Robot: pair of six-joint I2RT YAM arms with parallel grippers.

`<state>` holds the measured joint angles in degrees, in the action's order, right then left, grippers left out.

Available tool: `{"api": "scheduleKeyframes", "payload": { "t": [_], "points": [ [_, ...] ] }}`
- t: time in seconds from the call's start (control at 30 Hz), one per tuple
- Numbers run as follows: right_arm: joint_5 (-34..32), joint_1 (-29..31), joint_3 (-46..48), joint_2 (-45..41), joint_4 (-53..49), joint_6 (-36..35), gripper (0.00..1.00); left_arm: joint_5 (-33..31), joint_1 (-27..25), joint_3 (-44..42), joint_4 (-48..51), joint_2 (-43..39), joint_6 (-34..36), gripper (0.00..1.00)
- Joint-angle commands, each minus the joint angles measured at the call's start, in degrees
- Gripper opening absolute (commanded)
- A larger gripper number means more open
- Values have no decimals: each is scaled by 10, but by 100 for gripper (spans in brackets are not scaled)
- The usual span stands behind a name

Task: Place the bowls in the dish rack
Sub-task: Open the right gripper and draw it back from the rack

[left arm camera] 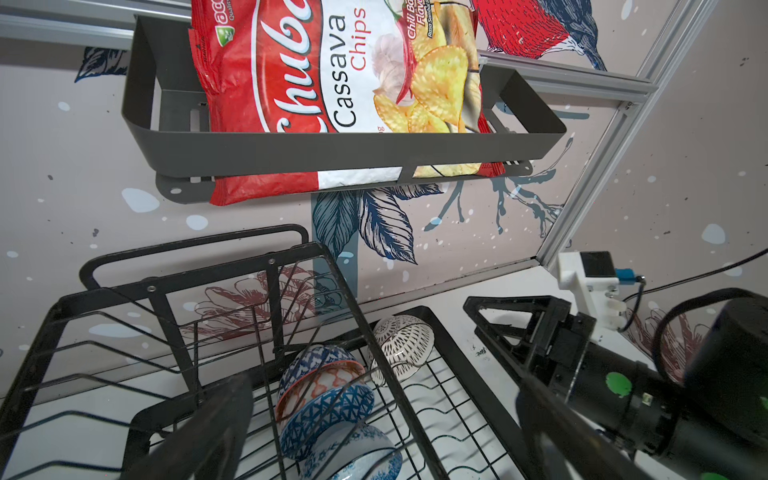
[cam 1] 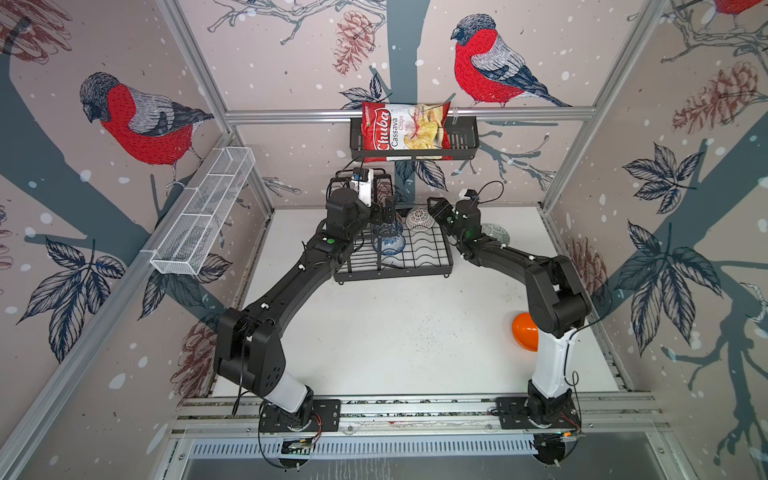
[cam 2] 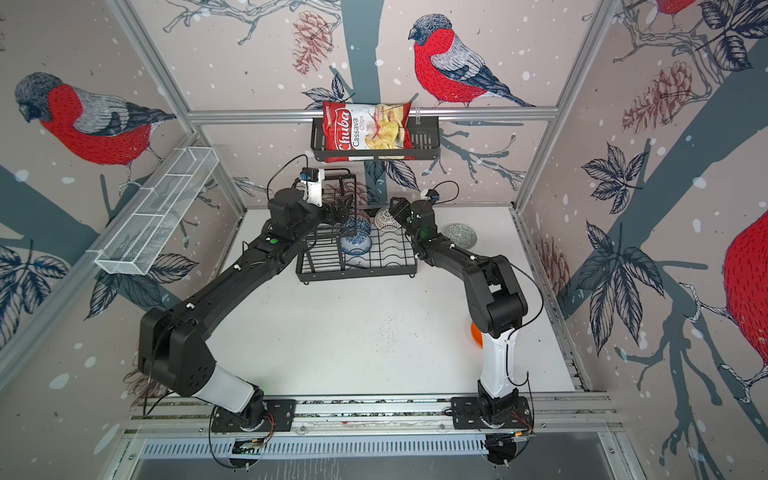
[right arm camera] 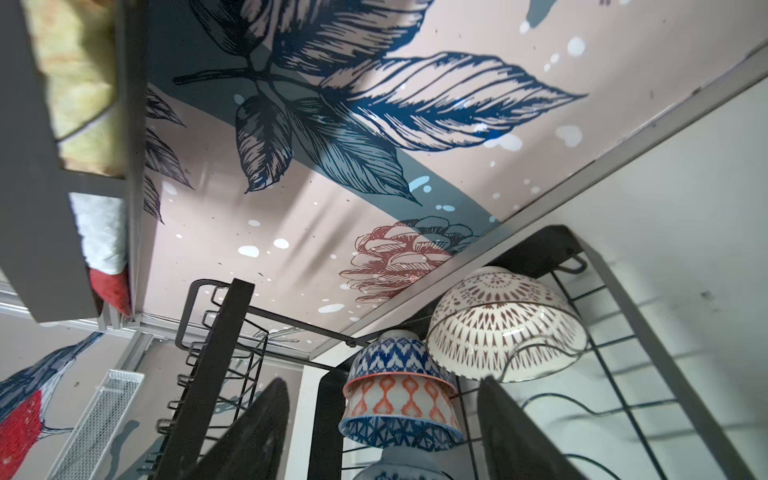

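Note:
The black wire dish rack (cam 1: 432, 259) (cam 2: 390, 266) stands at the back of the table. Nested on edge in it are a blue geometric bowl (left arm camera: 332, 411) (right arm camera: 399, 432), a salmon-patterned bowl (left arm camera: 328, 380) (right arm camera: 399, 401) and a blue-white floral bowl (cam 1: 388, 246) (left arm camera: 357, 455). A white bowl with dark radial marks (cam 1: 419, 218) (right arm camera: 503, 324) leans at the rack's back. My left gripper (cam 1: 384, 214) (left arm camera: 374, 436) hangs open above the nested bowls. Beside the white bowl, my right gripper (cam 1: 434, 208) (right arm camera: 382, 432) is open and holds nothing. A grey-green bowl (cam 1: 496, 232) and an orange bowl (cam 1: 524, 337) sit on the table.
The rack's raised basket tier (cam 1: 376, 183) rises at its back left, close to my left wrist. On the back wall hangs a black slatted basket (cam 1: 461, 141) with a chips bag (cam 1: 405, 131). A long white mesh tray (cam 1: 203, 212) is fixed to the left wall.

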<state>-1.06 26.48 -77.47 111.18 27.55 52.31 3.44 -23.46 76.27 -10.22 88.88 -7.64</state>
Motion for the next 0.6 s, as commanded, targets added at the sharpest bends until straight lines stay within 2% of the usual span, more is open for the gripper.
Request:
{"api": "scheduleKeyframes", "payload": {
  "t": [0.0,0.17,0.3,0.57],
  "points": [
    [-47,-2,19,-38,-46,-66,78,15,0,-4,-21,-3,-11,98],
    [-92,-4,21,-87,-137,-120,90,25,-15,-3,-23,1,-12,98],
    [-139,-12,48,-136,-181,-147,100,13,-47,-4,-20,2,6,99],
    [-156,-75,149,-230,-208,-147,100,-12,-130,0,-10,27,42,98]
  ]
}}
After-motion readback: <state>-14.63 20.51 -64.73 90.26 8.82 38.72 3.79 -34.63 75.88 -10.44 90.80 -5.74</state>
